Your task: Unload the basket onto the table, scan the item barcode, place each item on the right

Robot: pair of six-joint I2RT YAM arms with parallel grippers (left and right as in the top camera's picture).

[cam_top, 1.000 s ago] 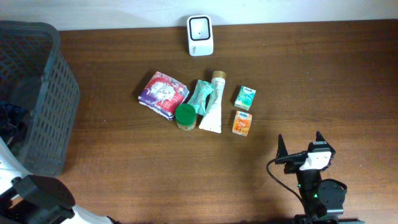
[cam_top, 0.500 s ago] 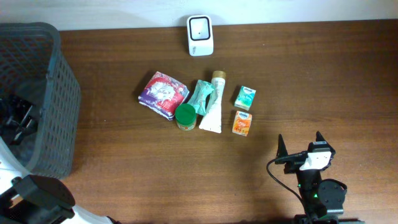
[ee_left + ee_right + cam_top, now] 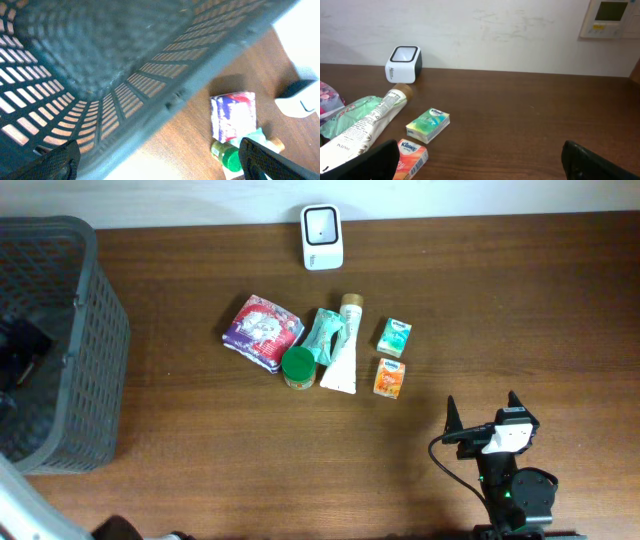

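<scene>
While both arms are keeping clear of the goods, the white scanner [image 3: 322, 237] is standing at the far edge of the table [image 3: 200, 440], and every item is lying unheld in a cluster just on the robot's side of it. The right wrist view is giving the only legible print: "Kleenex" on the orange pack [image 3: 410, 155], and lettering that looks like "PANTENE" on the white tube [image 3: 365, 127]. It is also showing a wall panel [image 3: 610, 19] well to the scanner's right, which the overhead view is missing. From above, the purple packet [image 3: 262, 332], green-lidded jar [image 3: 298, 366], green pouch [image 3: 325, 335] and green tissue pack [image 3: 394, 337] are all showing, though their labels are too small to read. The left wrist view is looking past the basket [image 3: 125, 75], far to the scanner's left, at the packet and jar. The left gripper [image 3: 159, 145] is hanging over the basket with its fingers spread wide apart; the right gripper [image 3: 480, 150], also spread wide and empty, is sitting well nearer the robot than the scanner. Compared with a second ago, the left arm's dark base is mostly leaving the overhead view, while the items and the right arm are staying put.
</scene>
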